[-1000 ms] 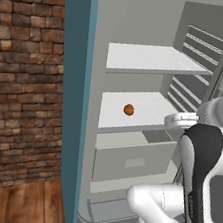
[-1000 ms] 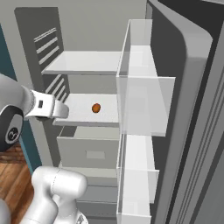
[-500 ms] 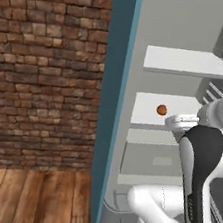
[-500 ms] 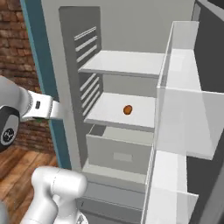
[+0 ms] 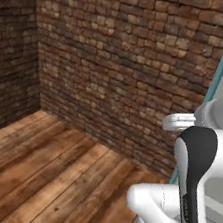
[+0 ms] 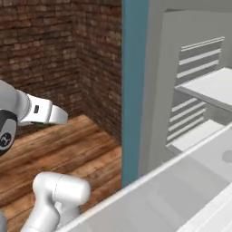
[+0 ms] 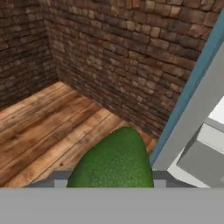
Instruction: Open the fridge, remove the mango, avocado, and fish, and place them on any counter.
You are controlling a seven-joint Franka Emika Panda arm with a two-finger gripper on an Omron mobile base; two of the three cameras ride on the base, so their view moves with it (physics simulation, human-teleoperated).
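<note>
— Green avocado (image 7: 114, 159), bottom centre of the hand view, hanging over wooden floor (image 7: 48, 118) with brick wall (image 7: 109, 48) behind. Held?

— Judged held: nothing beneath but boards, and seated right where the gripper's tips belong. Jaws partly closed round the fruit, tips themselves hidden behind it.

— And the fridge (image 6: 156, 95)?

— Right of frame in the right base view, teal side panel (image 6: 134, 90) beside grey wall, white shelves (image 6: 206, 88) further right. Door open, clear door bin (image 6: 181, 181) across the lower right.

— Step in hand?

— Carrying to a counter, probably. Best done level and slow, grip firm without squeezing a smooth, rounded fruit. Worth swinging wide of the teal edge and the open door. On arrival, lower till touching stone, then release; no dropping, since likely to roll.
</note>
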